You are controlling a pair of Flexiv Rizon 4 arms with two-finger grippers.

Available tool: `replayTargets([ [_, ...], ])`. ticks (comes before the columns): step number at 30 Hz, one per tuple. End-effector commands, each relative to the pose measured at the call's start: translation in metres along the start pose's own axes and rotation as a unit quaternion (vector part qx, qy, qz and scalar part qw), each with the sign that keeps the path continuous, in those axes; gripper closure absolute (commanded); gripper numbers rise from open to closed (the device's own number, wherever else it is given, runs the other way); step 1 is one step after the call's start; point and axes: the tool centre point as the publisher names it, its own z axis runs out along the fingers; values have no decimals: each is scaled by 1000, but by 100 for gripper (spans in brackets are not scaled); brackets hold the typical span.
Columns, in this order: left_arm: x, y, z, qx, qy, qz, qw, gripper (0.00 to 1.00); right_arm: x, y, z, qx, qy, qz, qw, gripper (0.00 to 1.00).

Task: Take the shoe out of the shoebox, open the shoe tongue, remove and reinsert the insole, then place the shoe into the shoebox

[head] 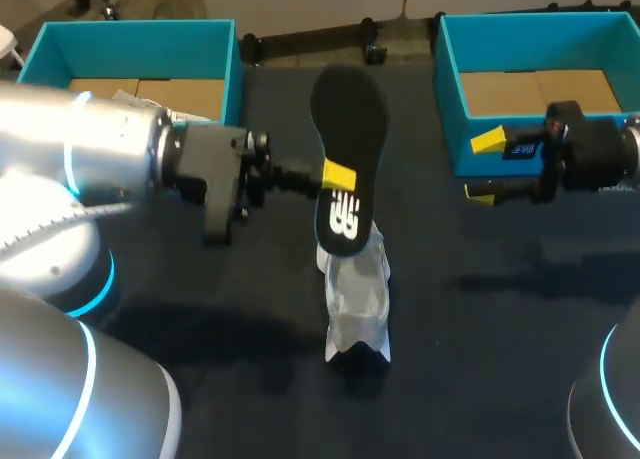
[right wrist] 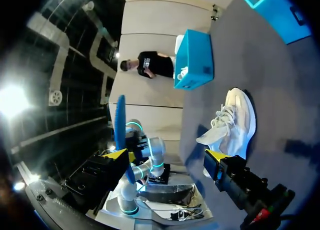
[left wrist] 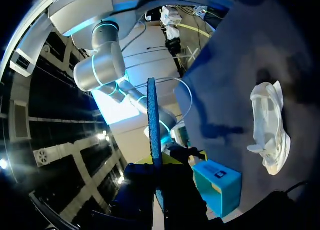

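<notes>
The black insole (head: 348, 144) hangs in the air above the table's middle, and my left gripper (head: 337, 177) is shut on its side edge. The white shoe (head: 357, 299) lies on the dark table just below it. In the left wrist view the insole (left wrist: 154, 117) stands edge-on between the fingers of the left gripper (left wrist: 158, 165), and the shoe (left wrist: 270, 130) lies off to one side. My right gripper (head: 485, 166) hovers open and empty in front of the right box. From the right wrist view, the right gripper (right wrist: 165, 157) has the shoe (right wrist: 232, 122) and the edge-on insole (right wrist: 120, 130) ahead of it.
A teal shoebox (head: 130, 39) stands at the back left and another teal shoebox (head: 452, 89) at the back right, both with cardboard floors showing. The dark table (head: 480, 319) stretches around the shoe.
</notes>
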Motion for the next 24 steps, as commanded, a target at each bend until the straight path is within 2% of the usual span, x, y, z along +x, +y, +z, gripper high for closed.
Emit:
replayTargets([
  [1, 18, -12, 1, -32, -21, 1, 999, 100, 4, 7, 4, -6, -1, 1, 1000, 0],
  [15, 18, -12, 1, -32, -21, 1, 999, 100, 4, 7, 4, -6, -1, 1, 1000, 0],
  [16, 18, -12, 1, -32, -21, 1, 999, 100, 3, 10, 10, 2, -14, 14, 1000, 0],
  [24, 45, 3, 17, -38, -21, 10, 999, 100, 18, 7, 28, -4, -27, 4, 1000, 0],
])
